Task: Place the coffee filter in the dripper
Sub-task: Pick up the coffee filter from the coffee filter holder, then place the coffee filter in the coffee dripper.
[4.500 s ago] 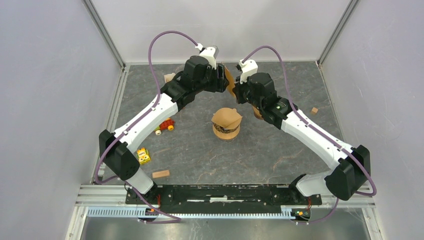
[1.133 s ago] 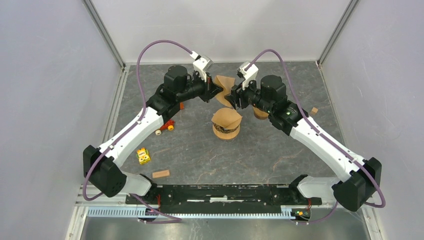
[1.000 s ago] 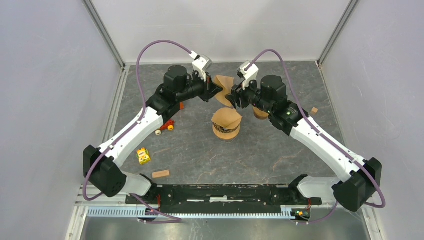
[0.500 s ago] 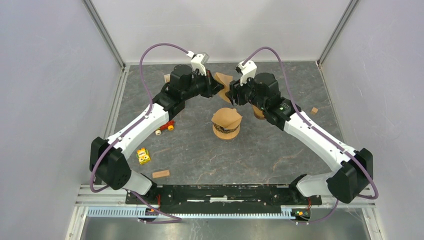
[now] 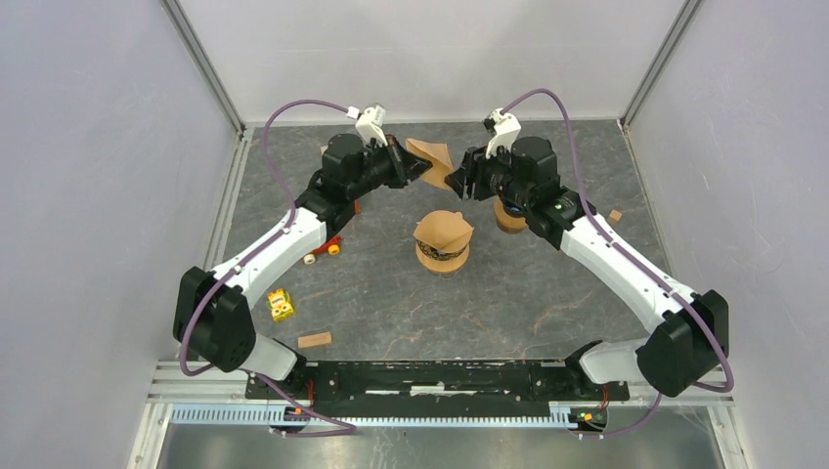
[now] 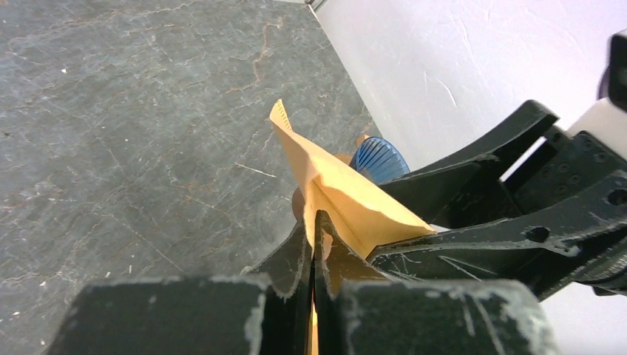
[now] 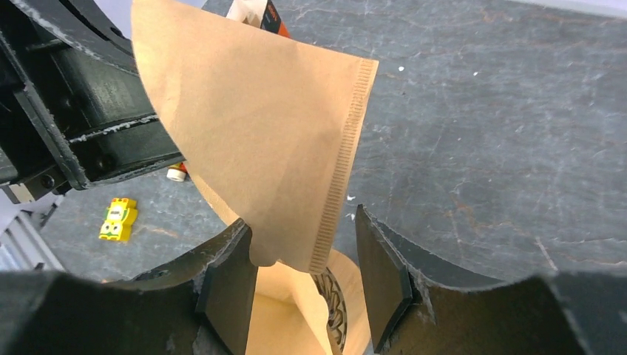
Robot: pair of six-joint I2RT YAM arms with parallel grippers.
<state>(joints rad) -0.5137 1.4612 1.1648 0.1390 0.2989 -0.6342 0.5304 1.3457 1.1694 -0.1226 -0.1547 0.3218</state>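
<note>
The brown paper coffee filter (image 5: 430, 154) (image 6: 333, 185) (image 7: 259, 126) hangs in the air behind the dripper. My left gripper (image 5: 411, 168) (image 6: 314, 222) is shut on its edge. My right gripper (image 5: 458, 181) (image 7: 303, 259) faces it from the right and is open, with the filter's narrow ribbed end between its fingers. The left finger looks close to or touching the paper; the right finger stands apart. The tan dripper (image 5: 443, 244) (image 7: 349, 314) stands mid-table below both grippers, with brown paper showing in its top.
A blue-topped round object (image 5: 508, 217) (image 6: 377, 159) sits under the right arm. A red and yellow toy car (image 5: 323, 246), a yellow block (image 5: 281, 305) (image 7: 118, 220), a wooden block (image 5: 315, 340) and a small wooden cube (image 5: 614, 216) lie around. Walls enclose the table.
Both wrists have turned, with the grippers staying at about the same height. The left wrist shifted left, the right wrist right. The right jaws opened about halfway.
</note>
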